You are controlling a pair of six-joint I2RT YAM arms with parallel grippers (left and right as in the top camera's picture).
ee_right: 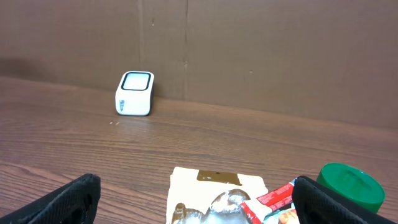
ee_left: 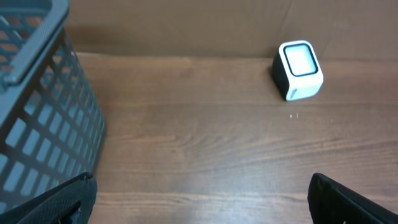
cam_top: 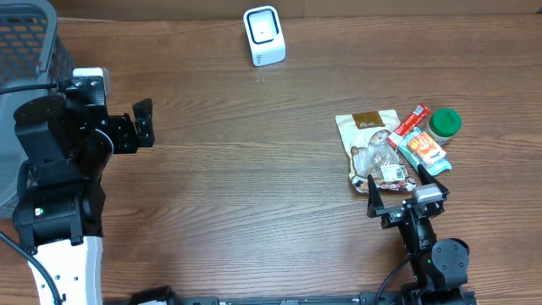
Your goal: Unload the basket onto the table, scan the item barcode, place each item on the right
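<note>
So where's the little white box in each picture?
Overhead: white box at the top, about the middle.
Left wrist: upper right.
Right wrist: left of middle, far back.
Shared landmark: the brown wall right behind it.

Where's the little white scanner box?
In the overhead view the white scanner stands alone at the far edge of the table, near the middle, away from the pile of snacks by the right gripper.
</note>
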